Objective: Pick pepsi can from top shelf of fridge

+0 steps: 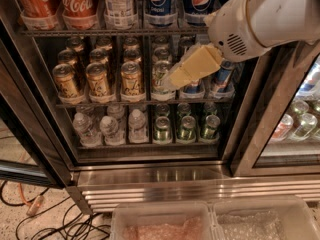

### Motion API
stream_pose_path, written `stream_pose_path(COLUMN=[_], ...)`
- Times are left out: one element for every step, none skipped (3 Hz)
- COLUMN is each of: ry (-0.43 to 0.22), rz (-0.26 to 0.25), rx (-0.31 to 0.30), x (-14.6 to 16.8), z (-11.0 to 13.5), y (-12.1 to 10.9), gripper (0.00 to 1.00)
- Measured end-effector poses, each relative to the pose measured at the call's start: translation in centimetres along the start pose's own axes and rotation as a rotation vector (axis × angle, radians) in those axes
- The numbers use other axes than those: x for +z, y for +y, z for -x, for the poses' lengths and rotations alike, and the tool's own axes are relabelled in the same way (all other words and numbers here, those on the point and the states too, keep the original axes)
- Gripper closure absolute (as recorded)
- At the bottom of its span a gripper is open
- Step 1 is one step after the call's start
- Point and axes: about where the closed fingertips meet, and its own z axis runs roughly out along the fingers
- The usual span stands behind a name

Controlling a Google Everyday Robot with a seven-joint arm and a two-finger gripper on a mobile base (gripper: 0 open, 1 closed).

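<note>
Gripper [175, 78] sat right of centre frame, a pale wedge angled down and to the left from the white arm [260, 19]. Open or closed: fully open.

- Its tip hung in front of the second rack, close to a silvery can [161, 74] there; touching or not, unclear.
- Gold cans [98, 79] stood further left on that same rack.
- Top shelf [100, 32] ran across the frame just above the gripper, its front rail between the tip and the target row.
- Pepsi can [158, 1] stood upright on that shelf, upper centre of frame, above the tip and slightly left. A second one alike [201, 0] stood beside it to the right, nearer the wrist.
- Long axis of both cans vertical; tops cut off by the frame edge.
- Coca-Cola cans [75, 4] held the upper left of the same shelf.
- Fridge [150, 176] base ran below.

Judgement: target lay up from the gripper, so the next move called for raising it clear of the rail and levelling it.
</note>
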Motion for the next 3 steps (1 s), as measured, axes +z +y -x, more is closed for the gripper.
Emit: stream_pose_path(ry=[-0.022, -0.074, -0.125], rz=[0.003, -0.003, -0.018], rx=[0.003, 0.073, 0.143], x=[0.1, 1.2, 2.4], z=[0.5, 0.8, 1.4], y=[0.3, 0.5, 0.6], gripper=[0.0, 0.0, 0.0])
